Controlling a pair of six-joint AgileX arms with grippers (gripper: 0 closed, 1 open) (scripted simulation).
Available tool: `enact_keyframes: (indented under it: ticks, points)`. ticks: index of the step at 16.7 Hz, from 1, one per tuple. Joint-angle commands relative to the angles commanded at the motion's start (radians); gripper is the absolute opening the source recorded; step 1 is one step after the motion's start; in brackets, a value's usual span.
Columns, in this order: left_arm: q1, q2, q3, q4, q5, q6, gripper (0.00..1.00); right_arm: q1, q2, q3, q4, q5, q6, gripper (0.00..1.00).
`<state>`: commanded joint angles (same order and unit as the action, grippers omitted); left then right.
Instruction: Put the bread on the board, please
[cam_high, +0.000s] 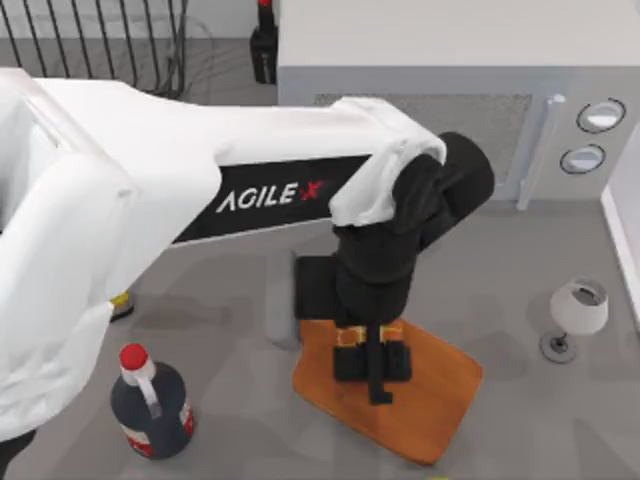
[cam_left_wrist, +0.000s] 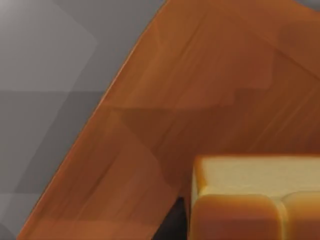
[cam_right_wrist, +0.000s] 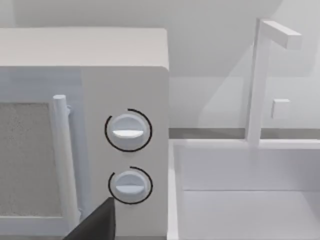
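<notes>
One bread piece sits over the single board, low against its wood in our left wrist view; whether it touches we cannot tell. Our left gripper hangs above the board's middle, pinching the bread between its fingers. Around them stand one dark bottle at the left, one small lamp at the right, and one microwave behind, with two dials.
</notes>
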<state>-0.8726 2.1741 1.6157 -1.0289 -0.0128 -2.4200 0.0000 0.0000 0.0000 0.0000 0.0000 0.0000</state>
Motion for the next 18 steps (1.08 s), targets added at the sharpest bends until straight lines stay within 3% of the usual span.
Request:
enact_keyframes:
  ticks: [12, 18]
  points:
    - [0.000, 0.000, 0.000, 0.000, 0.000, 0.000, 0.98, 0.000, 0.000, 0.000, 0.000, 0.000, 0.000, 1.00]
    - [0.000, 0.000, 0.000, 0.000, 0.000, 0.000, 1.00, 0.000, 0.000, 0.000, 0.000, 0.000, 0.000, 1.00]
